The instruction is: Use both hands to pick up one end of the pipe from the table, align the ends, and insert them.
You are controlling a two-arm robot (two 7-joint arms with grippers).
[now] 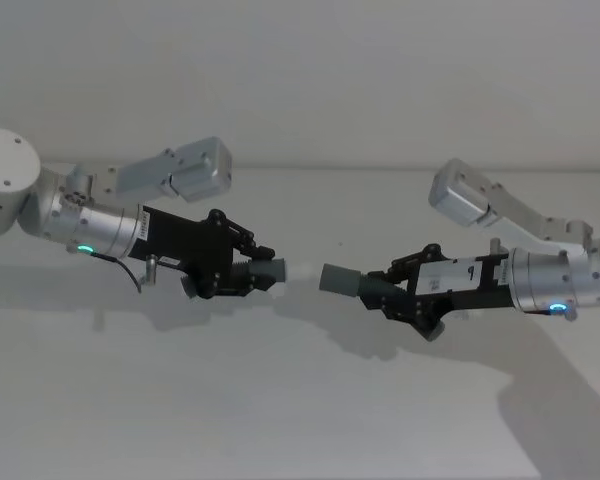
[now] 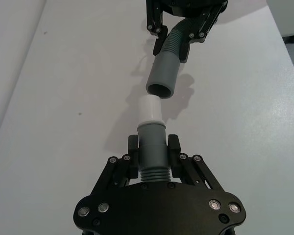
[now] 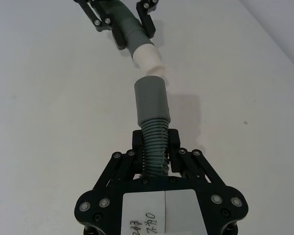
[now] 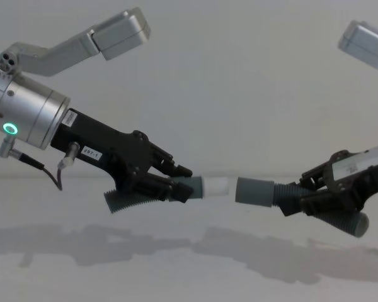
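Chest view, mid-frame: left gripper entering from the left, jaws clamped on the shorter hose piece, pale whitish tip pointing right. Right gripper entering from the right edge, jaws clamped on the ribbed body of the longer hose piece, wide grey sleeve pointing left. Both pieces held above the counter, shadows beneath. Tip and sleeve facing each other, roughly level, just apart, not yet joined. Left wrist view, frame centre: sleeve mouth open and slightly offset from the white tip.
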